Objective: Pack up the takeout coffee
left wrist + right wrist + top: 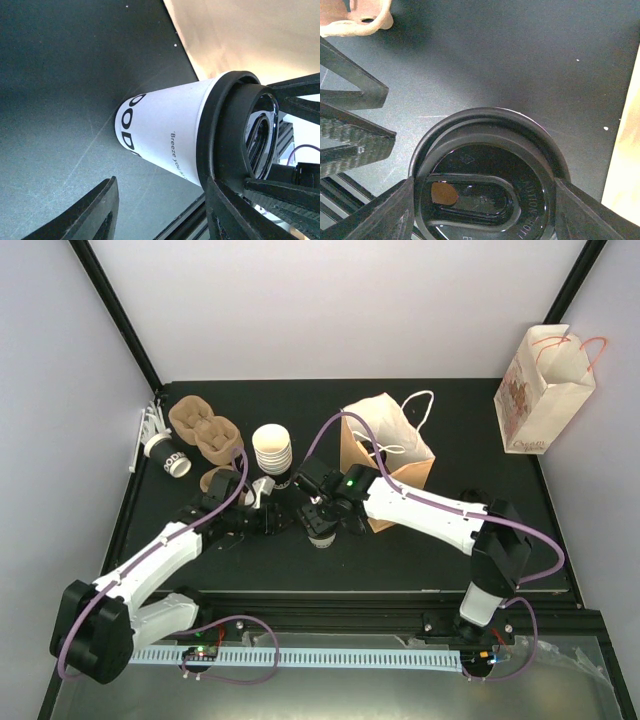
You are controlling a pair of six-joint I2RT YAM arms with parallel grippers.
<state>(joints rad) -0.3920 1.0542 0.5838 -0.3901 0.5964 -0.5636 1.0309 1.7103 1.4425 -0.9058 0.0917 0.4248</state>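
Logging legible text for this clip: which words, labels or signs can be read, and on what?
"OOD", cut off: dark band on the lidded cup.
"Breeze you", rest hidden: small print on its side.
"AUTION HOT", partial: embossed on the black lid.
Print on the white paper bag: too small to read.

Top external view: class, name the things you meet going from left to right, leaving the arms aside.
pulp cup carriers → stack of unlidded cups → lidded cup → brown paper bag → white printed bag
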